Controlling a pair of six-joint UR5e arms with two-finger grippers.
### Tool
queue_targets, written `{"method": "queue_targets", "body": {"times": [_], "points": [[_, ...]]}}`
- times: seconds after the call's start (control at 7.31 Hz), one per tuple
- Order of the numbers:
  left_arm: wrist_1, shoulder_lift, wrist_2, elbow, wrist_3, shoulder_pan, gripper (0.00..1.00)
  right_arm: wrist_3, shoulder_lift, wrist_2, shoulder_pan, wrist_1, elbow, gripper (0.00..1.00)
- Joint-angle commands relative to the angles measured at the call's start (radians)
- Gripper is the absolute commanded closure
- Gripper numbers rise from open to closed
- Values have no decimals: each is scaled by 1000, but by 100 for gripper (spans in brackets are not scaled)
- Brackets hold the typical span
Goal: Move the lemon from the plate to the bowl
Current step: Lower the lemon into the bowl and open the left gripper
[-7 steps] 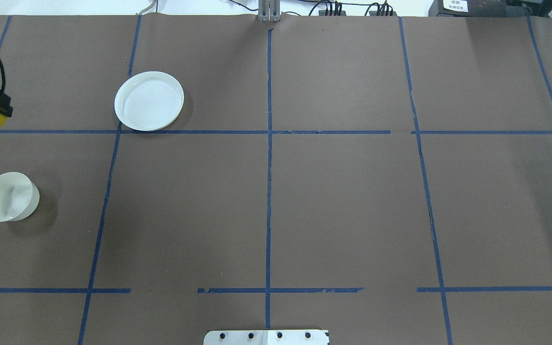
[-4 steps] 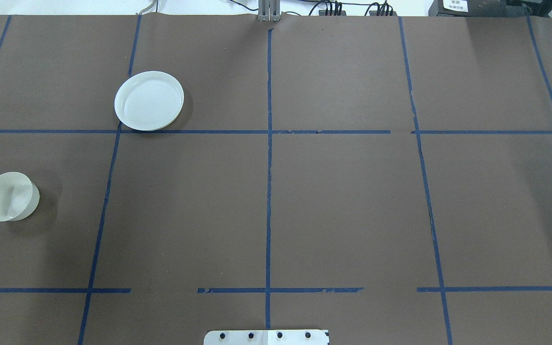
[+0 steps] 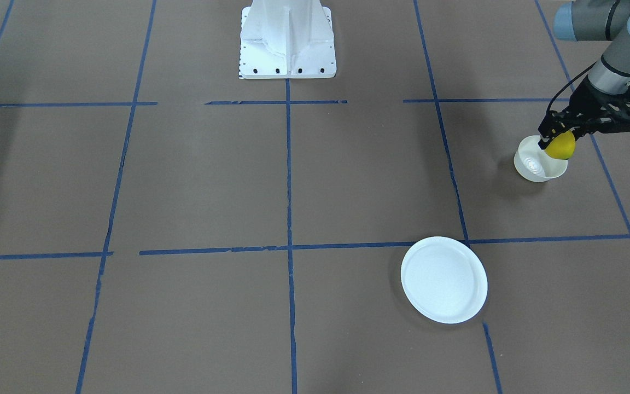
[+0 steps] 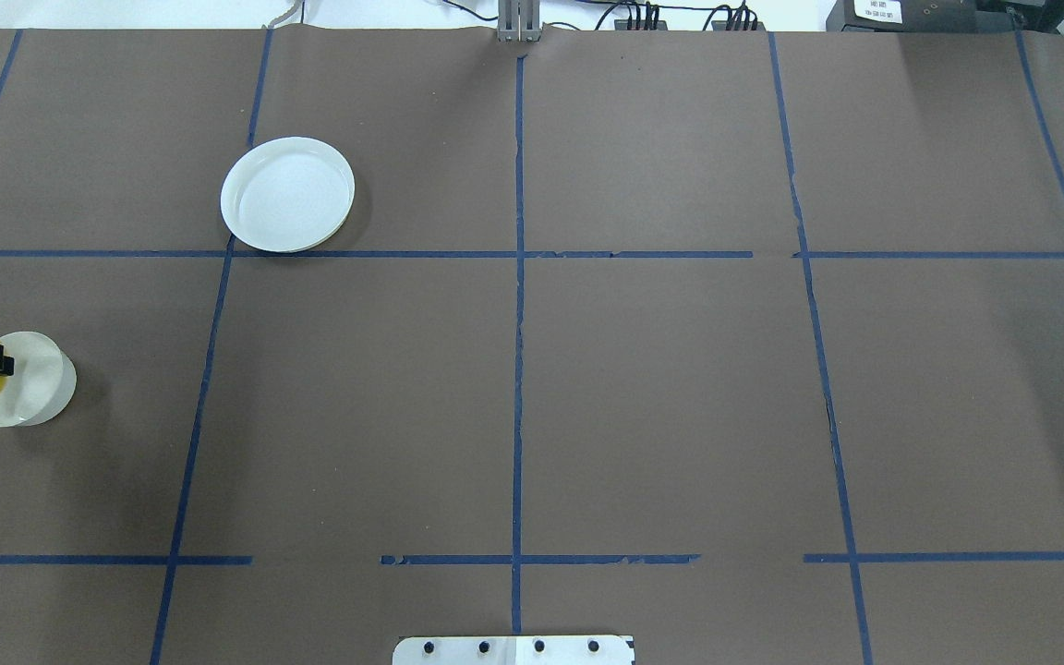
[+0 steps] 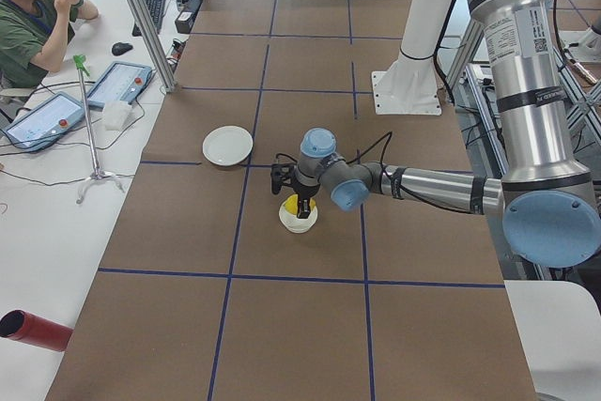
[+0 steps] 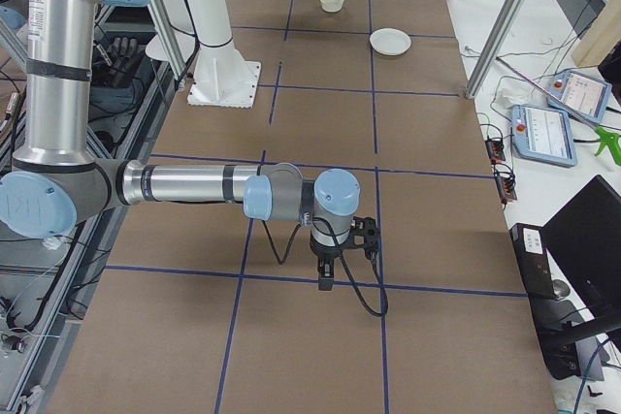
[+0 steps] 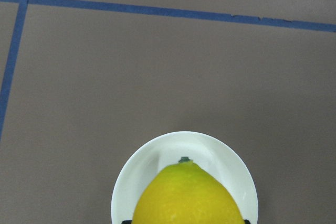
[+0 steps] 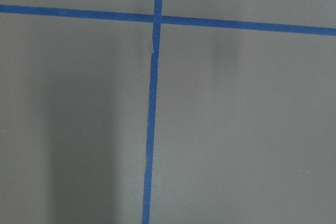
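My left tool is clenched on the lemon, one black finger on either side of the fruit, and it hangs low over the bowl near the left end of the worktop. The lemon is off the plate and not down inside the bowl. From across the worktop it overlaps the part of the bowl's rim nearest my base, and from overhead it sits over the bowl's outer edge. I cannot tell whether it touches the rim. My left wrist camera looks past the lemon, its greenish tip pointing away from the camera, with the bowl's white rim curving around behind it. The bowl stands upright on the brown paper, inside one of the squares marked by blue tape. The plate lies flat, well apart from the bowl, farther from my base and toward the middle, with its near edge touching a tape line. My right tool hangs over the other end of the worktop, pointing down near a tape crossing, and shows only in the side view, with its fingers wide open.
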Motion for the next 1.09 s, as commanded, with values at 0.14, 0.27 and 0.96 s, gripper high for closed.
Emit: {"method": "queue_targets", "body": {"times": [0.14,0.27,0.96], "points": [[-12,-29,3,52,-15,37,99,0,0,0,0,0,0,0],[-14,-38,1,69,-11,37,76,0,0,0,0,0,0,0],[-14,-36,1,69,-2,37,1,0,0,0,0,0,0,0]]}}
